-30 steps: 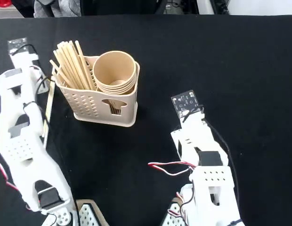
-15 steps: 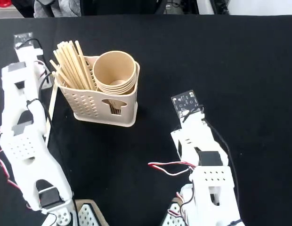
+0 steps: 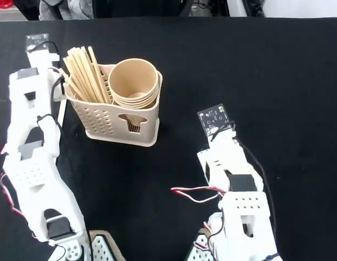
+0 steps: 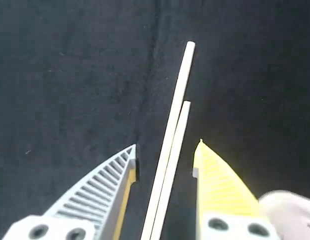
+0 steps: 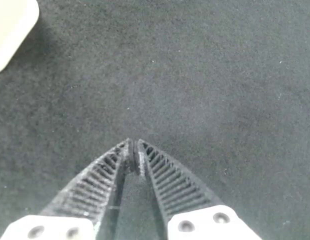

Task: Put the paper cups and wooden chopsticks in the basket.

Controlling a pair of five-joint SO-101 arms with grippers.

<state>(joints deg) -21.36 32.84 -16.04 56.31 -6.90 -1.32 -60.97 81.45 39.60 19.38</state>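
— Where are you in the job?

— On what I take to be the last loose sticks. My left claw [image 4: 167,145] is partly open, one finger on each side of the two loose chopsticks [image 4: 174,130]. They lie side by side on the tabletop [image 4: 70,75] and run out past the fingertips. Neither finger touches them, as far as I can see.

— And the rest of the things?

— Just to the right of that claw stands the basket [image 3: 111,122]. It holds a bundle of chopsticks [image 3: 84,73] on the side nearer the left claw and the stacked paper cups [image 3: 133,81] on the farther side. (So the cups look done; I judge that only this pair is left to move.)

— The other arm?

— My right claw [image 5: 132,147] is pinched shut on nothing, over bare tabletop, with the basket well off to its left.

— What does the next move need?

— I close the left claw on both sticks together, squarely, so neither slips out or scissors across the other. Then I lift, swing right to the near side of the basket, and tip the ends down among the bundle before letting go. The sticks look thin and smooth, so I'd squeeze gently and check the hold before raising them.
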